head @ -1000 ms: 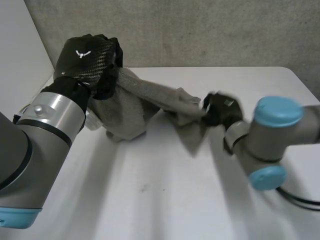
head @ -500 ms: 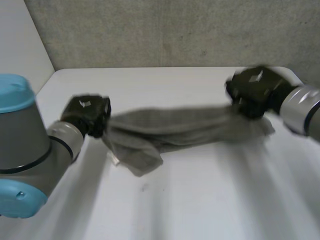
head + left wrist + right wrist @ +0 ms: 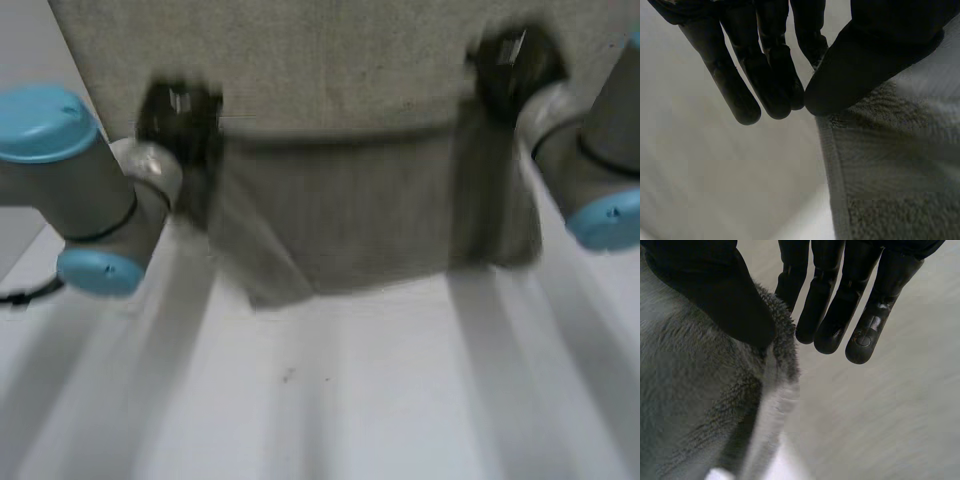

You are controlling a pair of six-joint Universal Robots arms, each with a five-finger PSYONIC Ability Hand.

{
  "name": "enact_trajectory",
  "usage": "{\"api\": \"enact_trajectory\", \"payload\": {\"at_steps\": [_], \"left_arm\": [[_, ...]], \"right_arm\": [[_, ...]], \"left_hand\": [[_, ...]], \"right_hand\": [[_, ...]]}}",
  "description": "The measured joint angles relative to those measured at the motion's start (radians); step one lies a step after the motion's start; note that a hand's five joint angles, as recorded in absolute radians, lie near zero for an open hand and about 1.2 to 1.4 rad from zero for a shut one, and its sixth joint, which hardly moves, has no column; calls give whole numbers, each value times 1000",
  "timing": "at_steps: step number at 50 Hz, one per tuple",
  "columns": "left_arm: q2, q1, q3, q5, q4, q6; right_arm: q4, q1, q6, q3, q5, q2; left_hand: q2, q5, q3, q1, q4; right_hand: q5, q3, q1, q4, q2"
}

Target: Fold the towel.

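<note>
Note the white tabletop (image 3: pixel 330 400) below the work area. The grey towel (image 3: pixel 360 210) hangs above it as a spread sheet, stretched between the two arms. You will find the left robot hand (image 3: pixel 180 110) grasping one upper corner, thumb pinching the cloth against the fingers. The right robot hand (image 3: pixel 510 60) pinches the other upper corner in the same way.

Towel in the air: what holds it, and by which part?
Both: the left robot hand and the right robot hand each pinch an upper corner of the towel, thumb against fingers.
</note>
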Motion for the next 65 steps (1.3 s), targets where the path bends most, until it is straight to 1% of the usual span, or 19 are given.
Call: {"api": "enact_trajectory", "payload": {"at_steps": [1,2,4,5,7,11,15,16,21,24,36,37,40,42,43,44,51,54,65], "left_arm": [[22,0,9,35,140,1],[22,0,9,35,140,1],[62,-1,2,84,368,-3],[73,-1,-5,94,424,-5],[94,0,-27,106,519,-11],[113,2,-83,95,570,-18],[117,6,-136,75,562,-19],[116,15,-194,57,537,-18],[110,35,-332,30,457,-13],[105,38,-373,25,427,-12],[14,-3,-522,18,141,-9],[15,-6,-524,17,127,-9],[32,-14,-528,5,76,-10],[44,-15,-530,-3,62,-10],[63,-16,-533,-18,45,-10],[77,-16,-536,-29,35,-10],[161,-9,-554,-82,2,-17],[186,-4,-561,-89,-1,-21],[202,12,-570,-88,2,-33]], "right_arm": [[-137,-1,43,4,3,-39],[-137,-1,43,4,3,-39],[-350,-4,94,44,7,-113],[-397,-5,104,59,7,-133],[-468,-6,115,95,4,-168],[-470,-5,117,147,-18,-196],[-409,-6,112,180,-46,-197],[-327,-8,107,214,-78,-186],[-181,-12,92,290,-132,-132],[-147,-13,85,316,-144,-107],[18,-13,52,440,-157,162],[26,-15,54,440,-157,165],[55,-26,72,445,-158,154],[61,-34,83,449,-158,141],[65,-46,104,455,-159,121],[66,-59,127,463,-160,100],[59,-150,316,516,-200,-7],[57,-198,375,549,-249,-38],[18,-284,384,631,-349,-19]], "left_hand": [[0,0,0,0,0],[0,0,0,0,0],[0,0,0,0,0],[0,0,0,0,0],[0,1,0,0,0],[0,1,0,0,0],[0,1,0,0,0],[0,1,0,0,0],[0,1,0,0,0],[0,1,0,0,0],[1,1,0,0,0],[1,1,0,0,0],[1,1,0,0,0],[1,1,0,0,0],[1,1,0,0,0],[1,1,0,0,0],[1,1,0,0,0],[1,1,0,0,0],[1,1,0,0,0]], "right_hand": [[0,0,0,0,0],[0,0,0,0,0],[1,0,0,0,0],[3,0,0,0,0],[5,0,0,0,0],[7,0,0,0,0],[8,0,0,0,0],[8,0,0,0,0],[8,0,0,0,0],[8,0,0,0,0],[8,0,0,0,0],[7,-8,0,-9,-4],[-327,-386,-281,-391,-369],[-415,-468,-343,-476,-465],[-588,-625,-470,-641,-617],[-633,-670,-499,-680,-654],[-693,-730,-539,-737,-705],[-693,-730,-539,-737,-705],[-693,-730,-539,-737,-705]]}}
